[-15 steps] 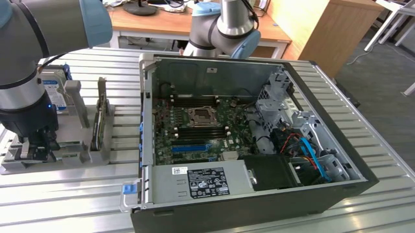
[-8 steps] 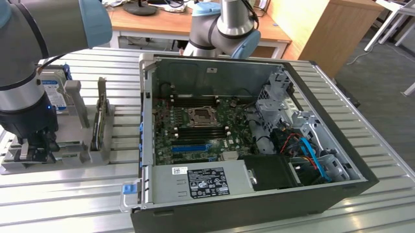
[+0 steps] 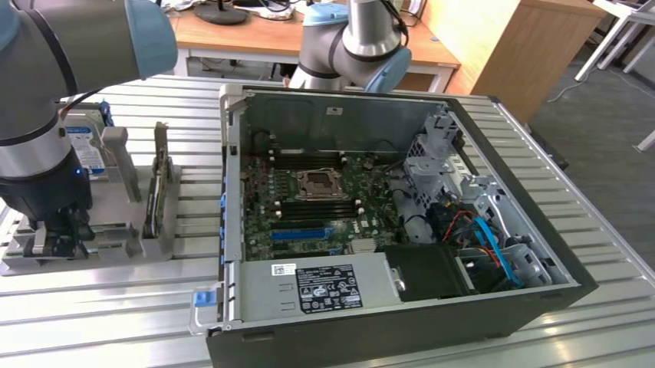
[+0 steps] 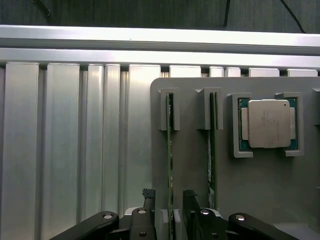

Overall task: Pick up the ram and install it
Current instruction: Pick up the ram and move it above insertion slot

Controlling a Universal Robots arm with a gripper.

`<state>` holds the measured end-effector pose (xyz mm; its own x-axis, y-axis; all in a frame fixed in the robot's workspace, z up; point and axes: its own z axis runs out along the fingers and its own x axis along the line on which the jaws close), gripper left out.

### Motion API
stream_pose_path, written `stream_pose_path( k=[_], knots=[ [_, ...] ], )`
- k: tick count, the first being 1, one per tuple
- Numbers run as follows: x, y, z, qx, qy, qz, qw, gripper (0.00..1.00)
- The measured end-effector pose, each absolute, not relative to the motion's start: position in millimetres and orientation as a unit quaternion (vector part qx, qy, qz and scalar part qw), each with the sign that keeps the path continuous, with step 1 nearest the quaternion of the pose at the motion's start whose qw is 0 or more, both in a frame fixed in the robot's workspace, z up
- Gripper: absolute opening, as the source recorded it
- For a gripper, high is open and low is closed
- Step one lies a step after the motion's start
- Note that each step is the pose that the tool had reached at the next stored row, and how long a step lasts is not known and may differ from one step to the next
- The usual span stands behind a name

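Two green ram sticks stand on edge in slots of a grey holder plate [image 4: 190, 165]. One ram stick [image 4: 169, 150] runs between my gripper's [image 4: 170, 205] two black fingers [image 4: 149, 199], which stand open on either side of it without pinching it. The second ram stick [image 4: 212, 155] stands parallel, just beside the other finger. In the exterior view my gripper [image 3: 57, 234] is lowered onto the grey holder [image 3: 113, 249] at that view's left, outside the computer case. The motherboard [image 3: 312, 192] with its long black empty slots lies inside the open case.
A silver processor chip [image 4: 268, 123] sits in a recess of the holder beside the sticks. The open black computer case [image 3: 233, 192] takes up the middle of the ribbed metal table [image 3: 123, 322]. A second robot arm stands behind the case.
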<state>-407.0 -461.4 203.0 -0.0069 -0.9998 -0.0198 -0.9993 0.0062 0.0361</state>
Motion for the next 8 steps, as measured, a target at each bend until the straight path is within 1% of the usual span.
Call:
stream_pose_path(
  k=[8],
  knots=[
    [-406.9, -461.3, 201.3, 0.705, -0.709, -0.020, 0.006, 0.36]
  ],
)
